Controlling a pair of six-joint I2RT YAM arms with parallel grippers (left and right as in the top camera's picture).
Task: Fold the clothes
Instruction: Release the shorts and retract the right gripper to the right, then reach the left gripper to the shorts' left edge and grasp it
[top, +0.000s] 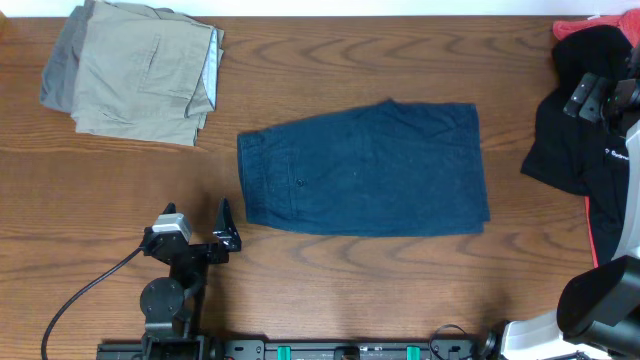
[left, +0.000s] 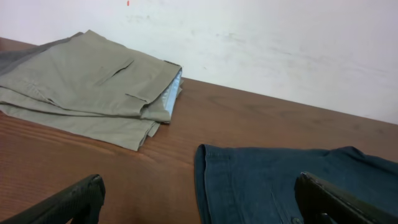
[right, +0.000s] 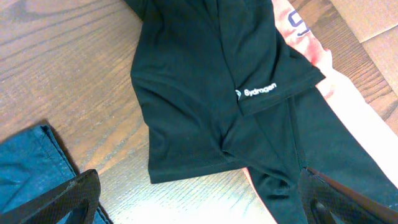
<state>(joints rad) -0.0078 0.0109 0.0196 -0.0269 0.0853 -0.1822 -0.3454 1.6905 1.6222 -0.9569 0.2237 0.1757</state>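
The dark navy-blue shorts lie flat in the middle of the table, waistband to the left. In the left wrist view the waistband lies between and just beyond my fingers. My left gripper is open and empty, just off the shorts' near-left corner. My right gripper is open and empty, over the black garment at the right edge. A corner of the shorts shows at the left of the right wrist view.
Folded khaki and grey shorts lie at the back left. A black garment with a small white logo lies on a red-pink item at the right. A black cable runs from the left arm.
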